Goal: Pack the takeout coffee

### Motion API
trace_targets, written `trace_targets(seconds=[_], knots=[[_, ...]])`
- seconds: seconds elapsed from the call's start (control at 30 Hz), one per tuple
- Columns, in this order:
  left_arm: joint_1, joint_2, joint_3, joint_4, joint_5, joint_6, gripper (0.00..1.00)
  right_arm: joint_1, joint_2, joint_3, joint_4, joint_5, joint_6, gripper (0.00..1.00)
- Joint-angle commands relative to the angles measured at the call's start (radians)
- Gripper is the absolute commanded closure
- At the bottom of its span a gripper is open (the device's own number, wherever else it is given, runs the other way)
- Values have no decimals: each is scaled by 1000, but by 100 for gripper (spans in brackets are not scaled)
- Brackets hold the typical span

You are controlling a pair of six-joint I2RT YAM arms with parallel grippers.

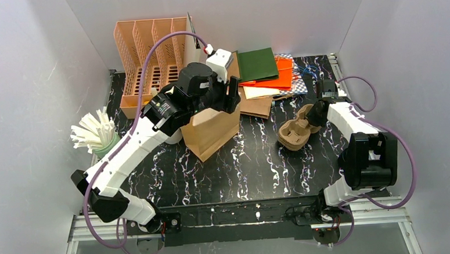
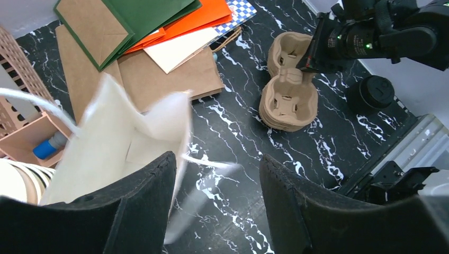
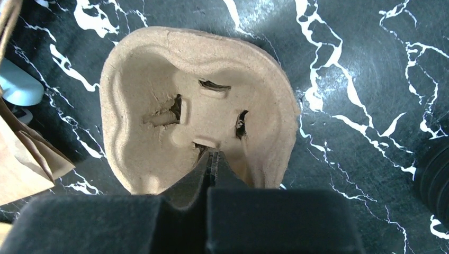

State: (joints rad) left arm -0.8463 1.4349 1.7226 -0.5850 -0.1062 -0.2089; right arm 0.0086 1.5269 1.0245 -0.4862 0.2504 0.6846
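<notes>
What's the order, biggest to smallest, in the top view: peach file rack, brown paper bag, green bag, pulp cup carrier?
1. peach file rack
2. brown paper bag
3. green bag and pulp cup carrier look about alike, so I can't rank them.

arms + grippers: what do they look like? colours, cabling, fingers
Left arm and right arm: white link shells, bulky black joint housings, a purple cable looping outside each. Left gripper and right gripper: matte black, blunt, rough-textured fingers.
</notes>
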Motion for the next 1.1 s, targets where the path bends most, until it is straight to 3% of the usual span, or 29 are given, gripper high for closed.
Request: trace_targets(seconds=[0.0,0.3,0.5,0.6,0.63,0.67,0.73,0.97,1.03,1.07], knots=[[3,-8,6,-6,-46,29,43,10,-13,1,-81,-41,16,99],[3,-2,55,-39,-46,62,42,57,-148,-40,-109,-223,82,99],[3,-22,70,-77,-41,106,24,59,-228,-20,-93,-258,-21,97],[3,-37,72,-100,-22,129,16,59,-230,-15,-64,-398,-196,75],[3,-41,71,-108,-11,139,14,59,-230,-7,-83,-421,-222,64],[3,-43,71,-119,-1,154,12,59,-235,-10,-86,-442,-235,43],[3,-44,63,-137,6,189,10,59,-267,-47,-50,-476,-241,27],[3,-27,-5,-145,-29,249,11,88,-286,-32,-68,-375,-283,17],[3,-5,-12,-151,-48,264,19,109,-283,-19,-80,-326,-285,16],[3,7,-10,-152,-61,268,29,116,-284,-17,-81,-317,-284,16]])
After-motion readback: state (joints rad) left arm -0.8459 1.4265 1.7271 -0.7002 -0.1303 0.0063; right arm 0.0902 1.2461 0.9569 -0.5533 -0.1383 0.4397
